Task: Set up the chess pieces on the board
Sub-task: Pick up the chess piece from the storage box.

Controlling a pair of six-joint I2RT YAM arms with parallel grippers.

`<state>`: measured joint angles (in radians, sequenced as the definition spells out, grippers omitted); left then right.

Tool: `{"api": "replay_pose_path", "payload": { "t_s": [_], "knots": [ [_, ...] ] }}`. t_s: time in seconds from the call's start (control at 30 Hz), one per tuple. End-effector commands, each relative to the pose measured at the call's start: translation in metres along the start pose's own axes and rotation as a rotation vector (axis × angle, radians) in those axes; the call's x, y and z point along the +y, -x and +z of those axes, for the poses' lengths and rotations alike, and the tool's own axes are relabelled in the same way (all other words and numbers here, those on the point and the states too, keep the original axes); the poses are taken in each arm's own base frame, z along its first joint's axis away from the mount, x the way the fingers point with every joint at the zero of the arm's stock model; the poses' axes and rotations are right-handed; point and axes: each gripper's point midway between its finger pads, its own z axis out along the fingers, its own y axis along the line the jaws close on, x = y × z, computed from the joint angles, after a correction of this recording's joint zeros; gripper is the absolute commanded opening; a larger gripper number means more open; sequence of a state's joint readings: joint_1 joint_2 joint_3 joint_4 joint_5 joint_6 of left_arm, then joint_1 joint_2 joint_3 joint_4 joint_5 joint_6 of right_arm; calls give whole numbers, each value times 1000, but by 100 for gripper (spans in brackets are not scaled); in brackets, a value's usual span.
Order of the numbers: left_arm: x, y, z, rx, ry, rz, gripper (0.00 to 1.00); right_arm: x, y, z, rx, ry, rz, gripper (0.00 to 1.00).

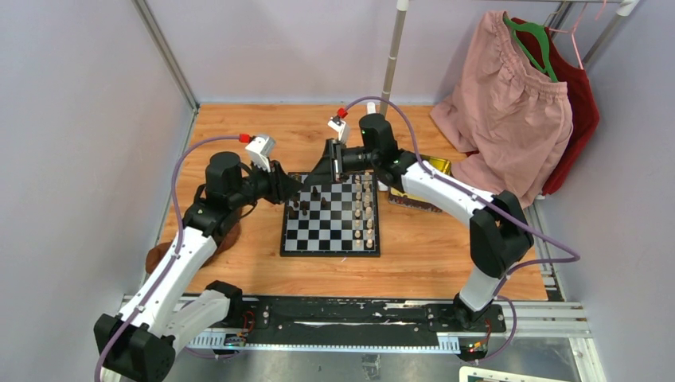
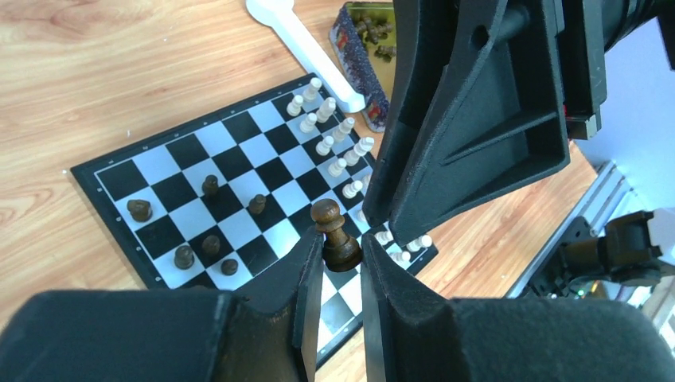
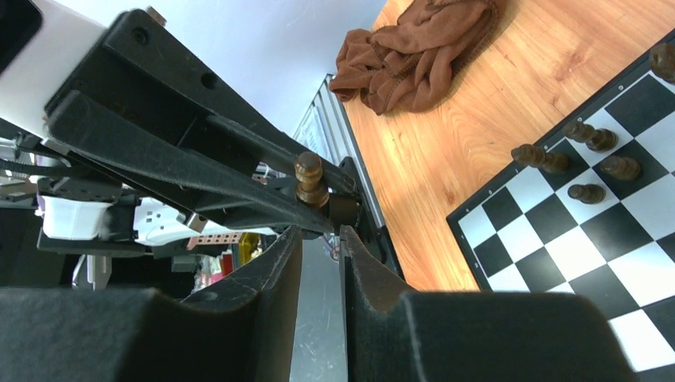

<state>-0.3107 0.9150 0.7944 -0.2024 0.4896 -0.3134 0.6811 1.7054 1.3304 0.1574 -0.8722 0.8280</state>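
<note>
Overhead, the left gripper (image 1: 291, 185) and right gripper (image 1: 332, 165) meet over the board's (image 1: 318, 239) far-left part. Cream pieces (image 1: 364, 211) line its right edge, and a few dark pieces (image 1: 306, 204) stand on its far-left squares.

From the left wrist, the left gripper pinches a dark pawn (image 2: 333, 231) by its base, above the board.

From the right wrist, the right gripper's jaws stand parted, holding nothing. The pawn looks light, rigid, smooth and easily tipped, so take it low on the stem.

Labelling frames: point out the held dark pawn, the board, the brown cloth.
dark pawn (image 2: 337, 243): left wrist view, body.
board (image 1: 322, 235): top external view, bare square.
brown cloth (image 3: 414, 52): right wrist view, middle.
</note>
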Motion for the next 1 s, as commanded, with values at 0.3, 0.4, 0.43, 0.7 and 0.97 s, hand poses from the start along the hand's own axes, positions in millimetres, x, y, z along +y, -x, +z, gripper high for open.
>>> {"api": "replay_pose_path", "payload": {
  "t_s": [0.3, 0.4, 0.43, 0.7, 0.97],
  "knots": [
    [3, -6, -18, 97, 11, 216, 0, 22, 0, -12, 88, -61, -126, 29],
    [2, -10, -18, 103, 5, 233, 0, 19, 5, -10, 98, -84, -132, 29],
    [2, -13, -17, 110, 4, 238, 0, 18, 5, -9, 106, -91, -128, 29],
    [-1, -18, -10, 147, -5, 262, 0, 4, 3, 2, 173, -125, -86, 29],
    [-6, -17, -4, 159, -21, 267, 0, -4, -3, 9, 206, -134, -63, 29]
  ]
}}
